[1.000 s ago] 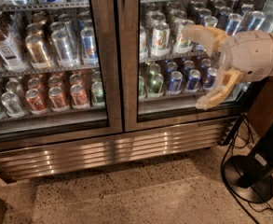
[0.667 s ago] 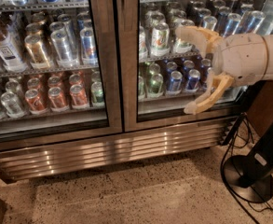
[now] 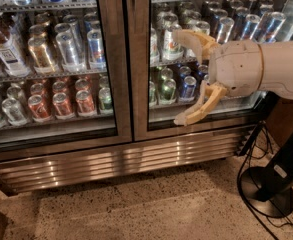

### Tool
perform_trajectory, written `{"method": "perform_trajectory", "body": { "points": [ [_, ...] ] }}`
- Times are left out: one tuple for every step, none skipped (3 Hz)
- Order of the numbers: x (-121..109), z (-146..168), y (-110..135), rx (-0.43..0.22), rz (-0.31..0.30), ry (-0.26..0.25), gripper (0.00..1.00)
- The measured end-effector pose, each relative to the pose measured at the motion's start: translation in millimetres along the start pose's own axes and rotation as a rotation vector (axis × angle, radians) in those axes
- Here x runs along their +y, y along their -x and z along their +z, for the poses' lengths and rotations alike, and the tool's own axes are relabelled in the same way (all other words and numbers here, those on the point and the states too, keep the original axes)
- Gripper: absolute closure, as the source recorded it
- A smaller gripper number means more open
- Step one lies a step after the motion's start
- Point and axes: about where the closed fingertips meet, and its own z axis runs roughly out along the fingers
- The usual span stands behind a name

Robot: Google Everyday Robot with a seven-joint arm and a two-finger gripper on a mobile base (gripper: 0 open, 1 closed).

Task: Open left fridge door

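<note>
While my gripper (image 3: 179,77) hangs in front of the right glass door (image 3: 142,84), its two tan fingers (image 3: 198,40) are spread wide, one above the other, pinching nothing; both tips point left toward the centre seam; the left fridge door (image 3: 117,64) sits to their left, flush with its twin, silver and red cans (image 3: 61,104) showing behind its glass; the fridge (image 3: 121,161) shows its ribbed grille below; a black stand (image 3: 268,194) rests on the floor at right.
</note>
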Motion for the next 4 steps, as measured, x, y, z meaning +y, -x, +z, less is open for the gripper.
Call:
{"method": "perform_trajectory", "body": {
  "points": [
    [-0.6,-0.9,-0.4,-0.026,0.002,0.001,0.00],
    [-8.6,19.2,-1.1,-0.074,-0.009,0.026,0.00],
    [-19.4,54.1,0.9,-0.122,-0.017,0.086,0.00],
    [-19.0,59.9,2.6,-0.127,-0.019,0.097,0.00]
  ]
}}
